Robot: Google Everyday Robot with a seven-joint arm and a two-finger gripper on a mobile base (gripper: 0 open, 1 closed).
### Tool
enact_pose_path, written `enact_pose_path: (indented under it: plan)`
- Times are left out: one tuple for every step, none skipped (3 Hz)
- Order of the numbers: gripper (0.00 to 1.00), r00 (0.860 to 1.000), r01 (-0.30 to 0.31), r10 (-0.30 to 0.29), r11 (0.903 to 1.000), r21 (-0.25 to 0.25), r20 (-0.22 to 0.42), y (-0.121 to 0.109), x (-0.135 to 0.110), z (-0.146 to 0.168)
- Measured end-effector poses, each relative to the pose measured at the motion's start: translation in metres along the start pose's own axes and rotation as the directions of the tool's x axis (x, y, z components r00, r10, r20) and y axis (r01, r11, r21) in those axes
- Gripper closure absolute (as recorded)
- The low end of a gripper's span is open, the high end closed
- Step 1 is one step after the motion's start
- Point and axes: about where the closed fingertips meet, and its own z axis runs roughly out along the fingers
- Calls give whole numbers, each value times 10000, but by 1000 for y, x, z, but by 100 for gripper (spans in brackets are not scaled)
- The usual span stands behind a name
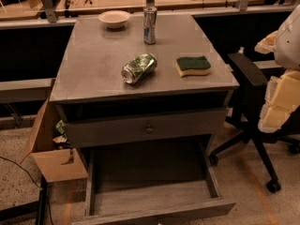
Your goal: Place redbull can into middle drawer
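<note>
Silver-and-blue redbull can (150,25) stands upright on the tabletop (93,55); pincer partly in view, open.

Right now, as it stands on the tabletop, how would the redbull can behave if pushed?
The redbull can is tall and slim, so it probably tips easily, then rolls. Its shiny metal may slip. The gripper is partly in view.
</note>
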Motion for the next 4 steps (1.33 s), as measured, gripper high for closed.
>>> enact_pose_path:
  plan:
    - [0, 10000, 0, 0, 10000, 2, 1, 0, 0, 0]
    - [0, 9971, -692, 681, 9971, 331, 328, -7, -5, -1]
    - [0, 9537, -2368, 2201, 9696, 607, 2051, -41, -10, 9]
    - [0, 8538, -3345, 3018, 9424, 28, 4242, -81, -39, 39]
